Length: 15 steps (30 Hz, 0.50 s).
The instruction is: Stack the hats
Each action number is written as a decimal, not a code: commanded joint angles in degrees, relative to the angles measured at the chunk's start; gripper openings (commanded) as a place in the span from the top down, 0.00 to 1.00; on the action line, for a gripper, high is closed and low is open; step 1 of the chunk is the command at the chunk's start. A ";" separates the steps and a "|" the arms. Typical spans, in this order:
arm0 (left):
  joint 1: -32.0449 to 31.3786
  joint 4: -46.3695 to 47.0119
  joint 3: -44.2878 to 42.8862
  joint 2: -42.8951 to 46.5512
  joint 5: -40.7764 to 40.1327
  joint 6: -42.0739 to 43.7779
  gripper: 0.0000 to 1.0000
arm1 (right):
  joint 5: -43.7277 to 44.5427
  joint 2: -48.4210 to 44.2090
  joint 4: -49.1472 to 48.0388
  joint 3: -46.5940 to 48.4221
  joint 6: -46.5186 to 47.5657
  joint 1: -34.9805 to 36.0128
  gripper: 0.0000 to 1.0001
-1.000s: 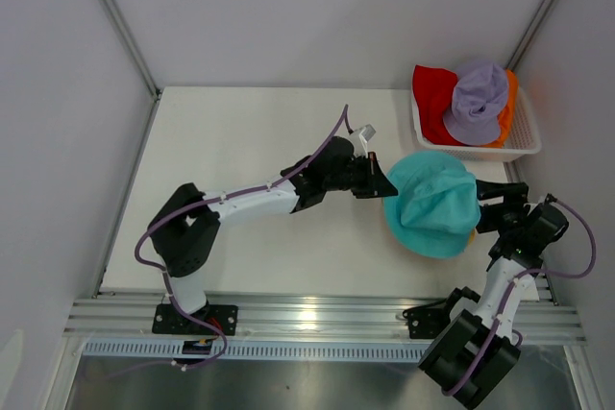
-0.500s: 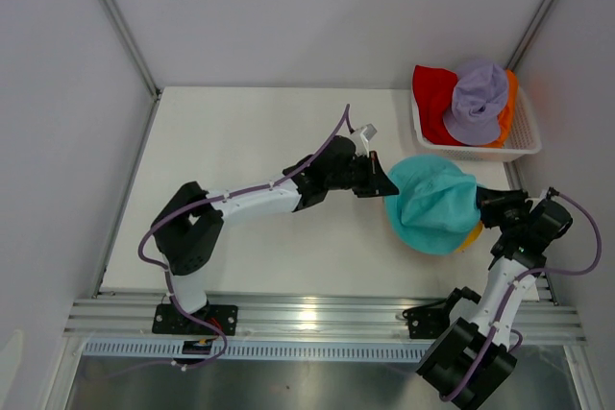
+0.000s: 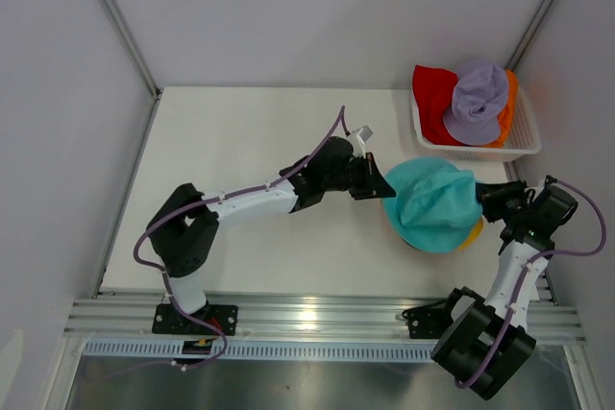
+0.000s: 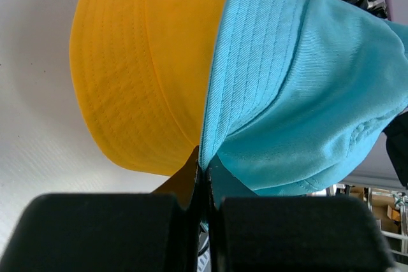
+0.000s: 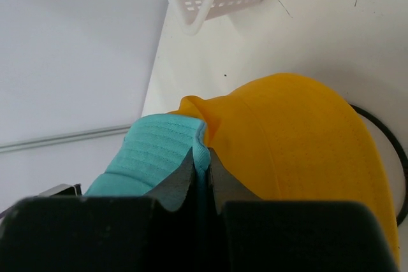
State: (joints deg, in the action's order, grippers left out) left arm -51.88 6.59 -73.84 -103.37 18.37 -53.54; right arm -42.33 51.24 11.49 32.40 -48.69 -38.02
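Right gripper (image 3: 488,201) has snapped shut since a second ago, now pinching the brim of the teal hat (image 3: 432,204); left gripper (image 3: 382,182) stays clamped thin on the opposite edge. This hat sits just on the arms' side of the basket (image 3: 476,153), draped over the yellow hat (image 4: 140,62) (barely visible from above). I'd lower both edges evenly, brim taut, so the crowns nest.

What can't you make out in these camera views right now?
Top view: yellow hat almost wholly under the teal hat.
Top view: whatever lies in the basket beneath the lavender hat.
Right wrist view: black wire stand, mostly under the yellow hat, cut by the edge.
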 commanded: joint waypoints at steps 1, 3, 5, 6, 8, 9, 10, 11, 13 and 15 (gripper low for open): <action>1.08 -0.17 0.81 5.28 -0.70 0.62 0.99 | 4.53 0.70 8.98 3.45 8.07 -0.21 0.94; 1.08 -1.49 -0.42 6.51 -0.53 1.42 0.99 | 6.11 -0.53 10.65 5.56 9.30 -0.30 0.82; 1.08 -2.54 -1.73 6.87 0.26 1.60 0.99 | 8.21 -1.14 12.24 7.76 10.80 -0.21 0.69; 1.08 -2.72 -2.00 6.87 0.61 1.33 0.99 | 8.66 -1.06 12.77 8.29 11.15 -0.30 0.67; 1.08 -2.29 -2.18 6.52 1.66 0.19 0.99 | 8.93 -0.27 13.30 9.08 11.68 -0.30 0.72; 1.08 -1.94 -2.18 6.34 1.84 -0.33 0.99 | 8.84 1.04 13.39 9.17 11.68 -0.21 0.79; 1.08 -1.50 -2.09 6.17 2.02 -1.82 0.99 | 8.49 1.75 13.91 9.34 11.86 -0.21 0.85; 1.08 -0.88 -1.31 5.56 2.80 -2.44 0.99 | 8.31 2.54 14.18 9.61 12.30 -0.21 1.00; 1.08 1.66 -0.87 5.11 3.77 -4.63 0.99 | 8.75 3.86 15.57 10.04 12.56 -0.30 1.00; 1.08 3.42 0.45 4.59 4.13 -6.31 0.99 | 11.37 3.60 17.42 10.75 13.53 -0.21 1.00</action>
State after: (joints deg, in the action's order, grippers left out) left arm -51.40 5.89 -73.82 -99.46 20.49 -56.07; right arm -36.95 54.52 24.80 40.75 -38.57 -37.85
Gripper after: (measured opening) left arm 0.012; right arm 0.026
